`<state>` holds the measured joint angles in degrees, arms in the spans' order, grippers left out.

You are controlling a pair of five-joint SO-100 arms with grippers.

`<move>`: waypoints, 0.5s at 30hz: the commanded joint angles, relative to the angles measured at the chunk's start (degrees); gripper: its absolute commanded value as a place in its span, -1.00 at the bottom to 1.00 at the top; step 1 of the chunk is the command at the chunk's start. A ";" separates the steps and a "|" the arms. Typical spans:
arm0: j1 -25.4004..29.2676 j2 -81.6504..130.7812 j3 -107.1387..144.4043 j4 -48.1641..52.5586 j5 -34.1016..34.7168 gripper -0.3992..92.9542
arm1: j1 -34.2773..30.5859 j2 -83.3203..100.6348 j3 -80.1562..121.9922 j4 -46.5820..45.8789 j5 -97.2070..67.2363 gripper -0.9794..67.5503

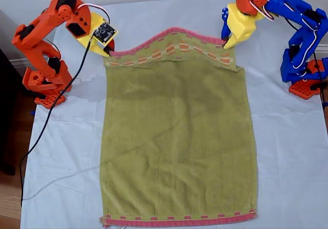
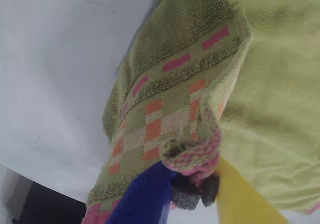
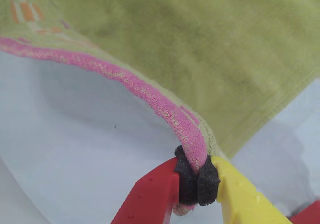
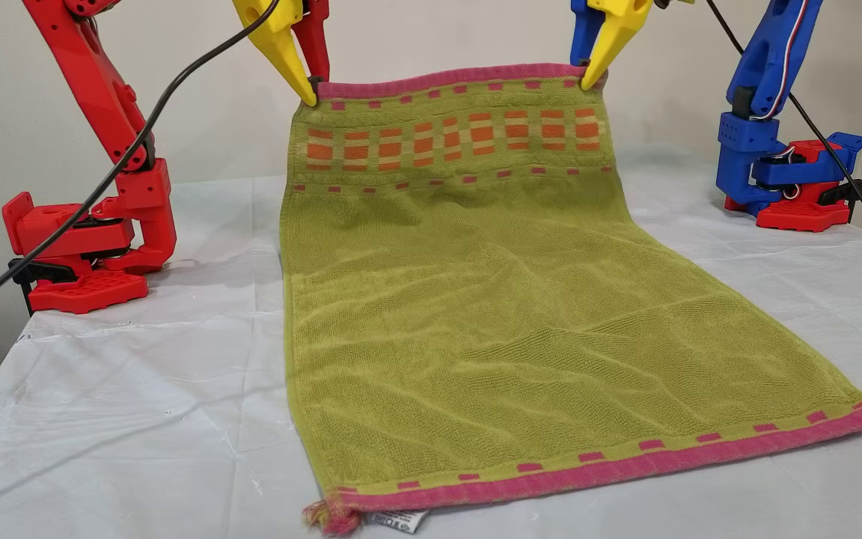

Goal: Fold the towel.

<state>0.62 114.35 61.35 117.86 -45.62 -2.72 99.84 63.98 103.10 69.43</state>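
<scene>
with the checked end of the towel [image 1: 177,137] pinched shut in my first gripper [image 1: 226,43] and my second gripper [image 1: 108,48] and lifted off the sheet [image 1: 287,152], the fold is only started, so that edge probably needs carrying evenly over to the flat far border.

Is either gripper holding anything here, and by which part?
Both hold the towel: my first gripper pinches one corner of its checked end, my second gripper the other corner, lifting that pink-bordered end off the sheet.
</scene>
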 commanded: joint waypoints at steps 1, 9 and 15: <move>6.68 3.52 -2.90 -0.53 -2.64 -0.99 | -5.80 7.82 1.58 0.00 6.15 -0.96; 22.94 -7.21 -11.51 0.62 -7.82 -0.99 | -16.79 7.29 5.27 0.00 16.44 -0.96; 30.67 -10.99 -16.08 0.53 -11.87 -0.99 | -23.73 3.16 0.09 0.00 22.41 -0.96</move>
<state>27.60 103.18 51.59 117.77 -55.99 -23.29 103.54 70.05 102.66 89.12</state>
